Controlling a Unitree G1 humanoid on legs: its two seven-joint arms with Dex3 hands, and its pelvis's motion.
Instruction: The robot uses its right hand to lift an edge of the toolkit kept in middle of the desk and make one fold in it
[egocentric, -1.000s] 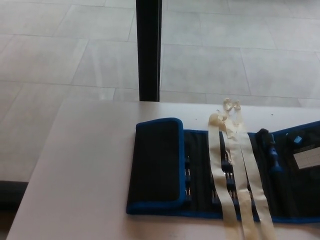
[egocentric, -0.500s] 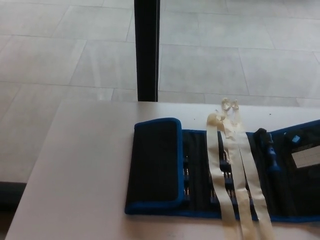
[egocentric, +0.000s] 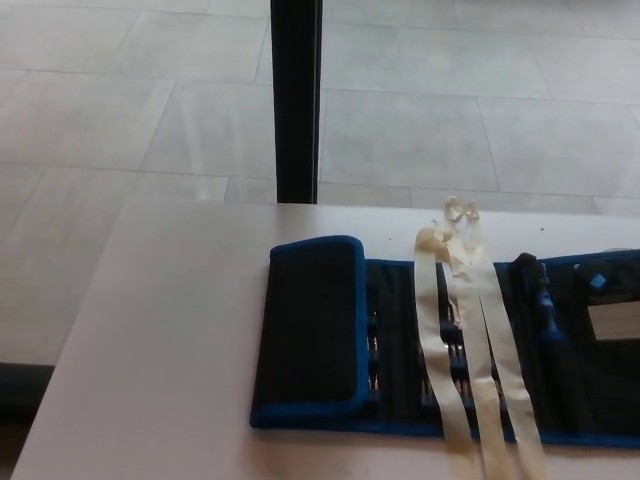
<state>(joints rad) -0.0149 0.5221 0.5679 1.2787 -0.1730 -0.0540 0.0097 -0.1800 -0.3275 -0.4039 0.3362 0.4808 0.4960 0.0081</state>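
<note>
toolkit (egocentric: 400, 340) right edge lowered, left flap unchanged

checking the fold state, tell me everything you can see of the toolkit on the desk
The toolkit is a black fabric roll edged in blue, lying flat on the pale desk and running off the picture's right edge. Its left end is folded over as a flap. Three cream straps cross it towards the near edge. Blue-handled tools sit in its pockets. No hand touches it.
</note>
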